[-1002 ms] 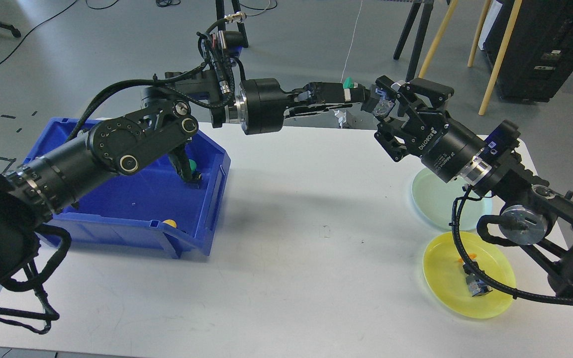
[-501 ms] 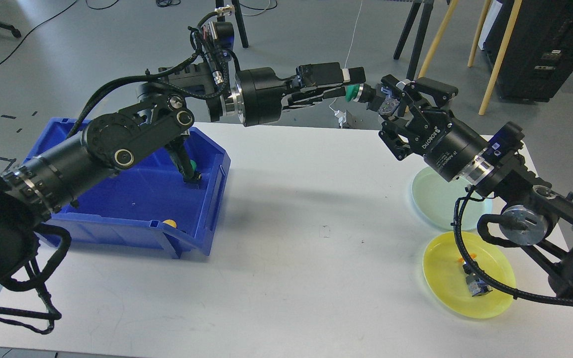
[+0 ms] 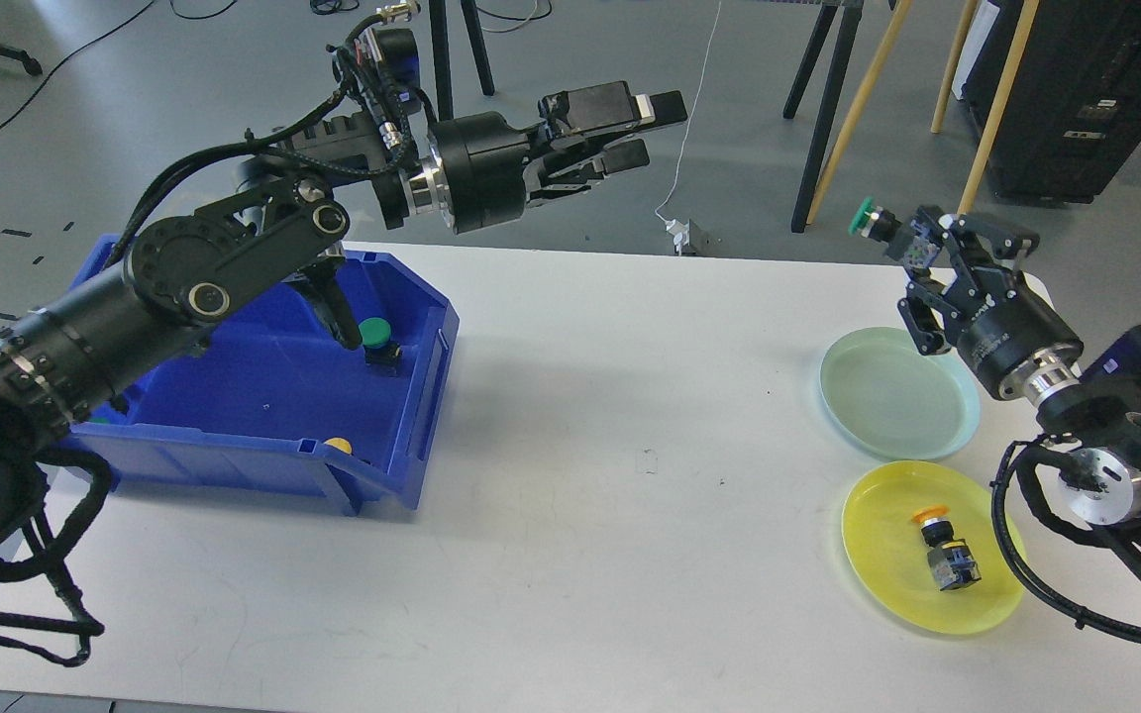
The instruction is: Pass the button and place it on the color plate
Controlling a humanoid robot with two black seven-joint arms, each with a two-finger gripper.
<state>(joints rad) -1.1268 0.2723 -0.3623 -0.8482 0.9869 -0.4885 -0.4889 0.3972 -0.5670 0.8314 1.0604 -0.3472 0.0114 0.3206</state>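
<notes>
My right gripper is shut on a green-capped button and holds it in the air above the table's far right edge, beyond the pale green plate. My left gripper is open and empty, raised high above the far edge of the table near the blue bin. A yellow plate at the front right holds an orange-capped button lying on its side. In the bin stand a green-capped button and a yellow-capped one by its front wall.
The white table stretches between the bin and the plates. Stand legs and wooden poles rise behind the table's far edge, and a black case stands at the far right.
The green button passed from my left gripper to my right one. My left gripper opened and drew back left and up. My right gripper swung right with the button.
</notes>
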